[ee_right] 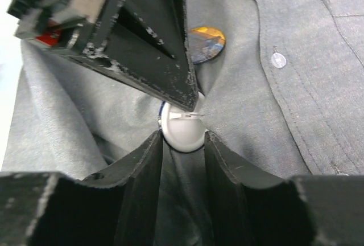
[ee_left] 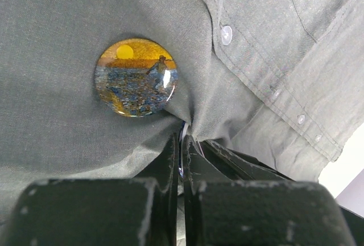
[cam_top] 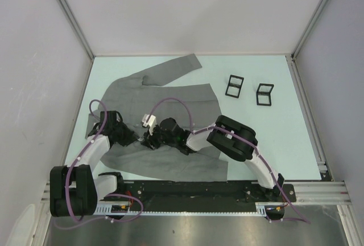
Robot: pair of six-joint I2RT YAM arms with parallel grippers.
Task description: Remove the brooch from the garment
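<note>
A grey garment (cam_top: 170,115), its weave finely flecked and its small buttons (ee_left: 227,34) pale white, is set against a pale mint-green surface (cam_top: 267,143). The glossy round brooch (ee_left: 136,77) carries a painted scene: a yellow sun in an orange-gold sky above a mottled blue field, with a dark figure. A silvery-white disc (ee_right: 183,131) shows a thin blue rim. The fingers (ee_left: 165,169) of the left gripper (ee_left: 183,138) and the fingers (ee_right: 139,183) of the right gripper (ee_right: 183,138) are matt black, scuffed with pale flecks. The left arm (cam_top: 95,148) and right arm (cam_top: 199,139) are white and black, looped with purple cables (cam_top: 176,102). A small frame (cam_top: 234,85) and its twin frame (cam_top: 264,94) are black.
</note>
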